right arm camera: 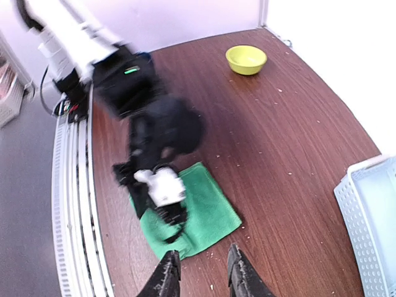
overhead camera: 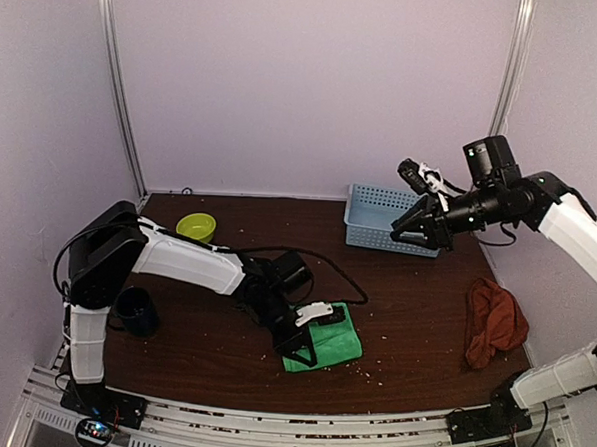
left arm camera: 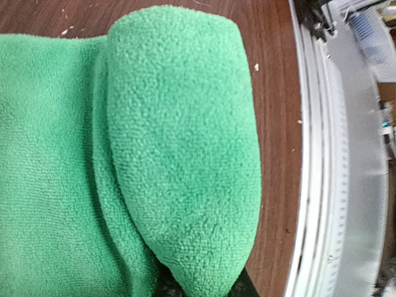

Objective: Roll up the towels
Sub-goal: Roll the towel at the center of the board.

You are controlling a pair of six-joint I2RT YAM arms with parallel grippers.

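The left arm stretches low from its base across the dark wooden counter (overhead camera: pixel 413 325), wrist bent downward. Its left gripper (overhead camera: pixel 302 351) is set on the near-left edge of the bright green cloth towel (overhead camera: pixel 335 341), which lies folded flat at the counter's near middle. Only the left wrist view shows a rounded fold of that towel rising from between the dark fingers (left arm camera: pixel 246 288). The gripper seems pinched on this fold, though the fingertips are mostly hidden.

The right arm is held high over the counter, in front of the light-blue plastic basket (overhead camera: pixel 379 218). Its wrist view shows the right gripper (right arm camera: pixel 203 275) narrowly parted, holding nothing. The rust-red cloth towel (overhead camera: pixel 494 319) lies crumpled near the counter's right edge, well apart from the green one.
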